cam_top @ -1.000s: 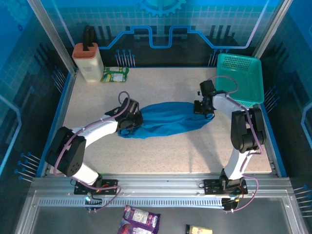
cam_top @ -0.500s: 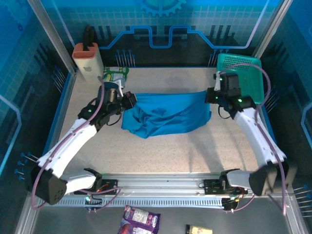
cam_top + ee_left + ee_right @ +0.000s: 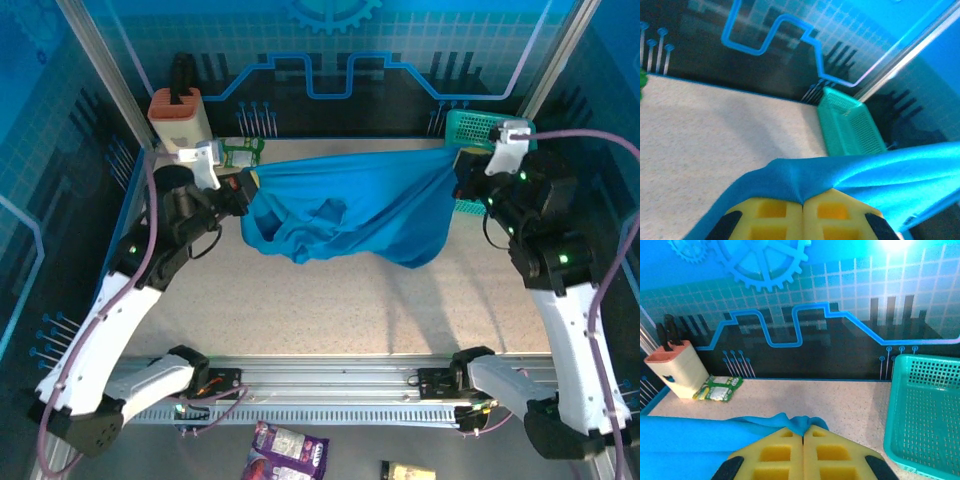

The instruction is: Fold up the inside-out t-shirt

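Nearest me, in front of the rail (image 3: 330, 385) that carries both arm bases, lie a purple snack bag (image 3: 288, 450) and a small yellowish packet (image 3: 408, 470). Beyond the rail the speckled desk (image 3: 330, 300) is bare in its near half, with a soft shadow across it. Above the far half hangs the t-shirt (image 3: 345, 215), stretched sideways between my two arms with its top edge taut and the rest sagging in loose folds; it looks clear of the desk. The left gripper (image 3: 245, 188) is clamped tight on the shirt's left end, and on the left wrist camera its yellow pads (image 3: 775, 215) meet with blue cloth pinched in the seam. The right gripper (image 3: 458, 172) is closed just as firmly on the right end, a small bunch of cloth rising from between its pads (image 3: 775, 455). Just behind the right gripper sits the teal mesh basket (image 3: 475, 125) at the far right corner. At the far left stand a knife block (image 3: 178, 120) and, beside it, a green packet (image 3: 238, 150).
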`<state>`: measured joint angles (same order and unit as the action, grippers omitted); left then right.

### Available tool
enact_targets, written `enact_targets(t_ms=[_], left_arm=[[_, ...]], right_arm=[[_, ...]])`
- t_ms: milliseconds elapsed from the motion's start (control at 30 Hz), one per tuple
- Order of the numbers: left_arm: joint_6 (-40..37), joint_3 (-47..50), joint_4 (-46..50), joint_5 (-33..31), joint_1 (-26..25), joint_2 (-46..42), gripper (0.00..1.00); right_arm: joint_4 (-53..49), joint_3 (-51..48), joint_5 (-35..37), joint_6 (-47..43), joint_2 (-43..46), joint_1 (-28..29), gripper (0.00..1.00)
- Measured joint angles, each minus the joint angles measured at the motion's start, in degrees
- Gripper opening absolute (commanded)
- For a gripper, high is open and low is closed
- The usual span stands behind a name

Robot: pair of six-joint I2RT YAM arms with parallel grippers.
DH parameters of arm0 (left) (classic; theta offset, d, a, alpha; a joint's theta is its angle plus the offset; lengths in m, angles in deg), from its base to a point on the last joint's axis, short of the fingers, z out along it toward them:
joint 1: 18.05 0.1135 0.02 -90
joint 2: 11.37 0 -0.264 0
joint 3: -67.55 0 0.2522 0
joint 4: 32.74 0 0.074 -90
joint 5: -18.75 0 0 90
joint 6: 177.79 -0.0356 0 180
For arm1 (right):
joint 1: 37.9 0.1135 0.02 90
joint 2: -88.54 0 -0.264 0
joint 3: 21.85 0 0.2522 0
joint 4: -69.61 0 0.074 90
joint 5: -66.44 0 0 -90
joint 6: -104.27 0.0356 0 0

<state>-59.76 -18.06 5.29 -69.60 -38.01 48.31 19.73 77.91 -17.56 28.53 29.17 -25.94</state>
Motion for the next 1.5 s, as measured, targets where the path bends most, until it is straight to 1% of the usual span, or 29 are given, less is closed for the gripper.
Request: enact_targets(t_ms=[67,100,167,200,233,300,367,467,533,633,700,800,867,933,967,1033,1133,1167,1267,1333,1400,1500], left_arm=[[-0.2,-0.6,0.8,1.7,3.0,6.0,0.04],[-0.4,-0.7,0.8,2.9,4.5,9.3,0.07],[-0.9,-0.6,1.0,5.1,7.3,17.6,0.26],[-1.2,-0.5,1.0,5.2,7.9,20.5,0.34],[-1.1,0.0,1.1,5.5,8.6,23.8,0.41],[-1.4,0.8,2.7,5.8,9.2,27.6,0.45],[-1.9,0.9,5.4,5.7,8.5,28.9,0.46],[-3.0,0.9,7.6,4.2,5.4,28.4,0.48],[-3.6,0.9,9.3,2.3,2.5,28.3,0.51],[-4.4,1.9,11.7,-0.9,-1.0,28.5,0.58],[-4.6,3.3,12.8,-2.5,-1.7,29.2,0.62],[-4.7,4.8,14.9,-4.7,-1.4,32.5,0.64],[-4.7,5.7,15.6,-5.5,-1.3,34.8,0.64],[-5.1,7.2,16.0,-6.3,-1.3,36.0,0.66],[-5.3,7.9,16.0,-6.5,-1.3,36.1,0.66],[-5.7,9.5,15.9,-6.5,-1.0,36.1,0.64],[-5.9,11.2,15.4,-5.3,0.0,36.6,0.56],[-5.9,11.6,15.0,-4.8,0.5,36.9,0.52],[-6.2,13.1,13.6,-3.3,2.0,38.0,0.31],[-6.3,13.9,12.7,-2.6,2.6,38.5,0.19],[-6.7,13.9,12.4,-2.2,2.9,38.5,0.11],[-6.9,14.0,11.3,-1.8,3.0,38.1,0.07]], right_arm=[[-1.1,1.2,0.8,0.0,-5.8,0.0,0.00],[-1.8,1.7,1.1,0.1,-8.7,-0.2,0.04],[-3.8,2.3,1.0,0.2,-16.3,-0.9,0.30],[-5.5,2.9,1.1,0.3,-20.0,-1.3,0.38],[-7.6,3.9,1.4,0.2,-24.9,-1.9,0.42],[-10.7,4.2,2.0,0.4,-31.8,-2.5,0.44],[-12.8,2.6,2.4,0.4,-35.2,-2.6,0.46],[-14.6,-1.3,2.1,0.5,-34.4,-2.5,0.46],[-14.5,-3.0,1.5,0.7,-33.0,-2.5,0.47],[-14.2,-5.8,0.5,0.8,-31.0,-2.5,0.47],[-13.8,-7.7,0.0,0.8,-30.8,-2.5,0.47],[-13.8,-11.0,-0.4,0.7,-30.9,-2.3,0.48],[-13.8,-13.0,-0.3,0.6,-30.9,-2.2,0.52],[-13.7,-14.9,0.5,0.4,-31.0,-2.3,0.59],[-13.7,-15.6,1.2,0.5,-31.0,-2.3,0.61],[-13.2,-17.6,2.6,0.4,-30.9,-2.9,0.64],[-11.9,-20.8,3.6,0.7,-30.9,-5.4,0.66],[-11.4,-21.9,3.7,1.0,-30.9,-6.7,0.66],[-9.0,-25.8,3.3,2.3,-30.8,-11.4,0.66],[-6.6,-29.2,1.9,4.4,-29.8,-14.9,0.64],[-4.5,-32.6,0.0,6.7,-28.3,-17.9,0.62],[-0.3,-38.5,-3.8,10.1,-25.2,-22.0,0.59]])
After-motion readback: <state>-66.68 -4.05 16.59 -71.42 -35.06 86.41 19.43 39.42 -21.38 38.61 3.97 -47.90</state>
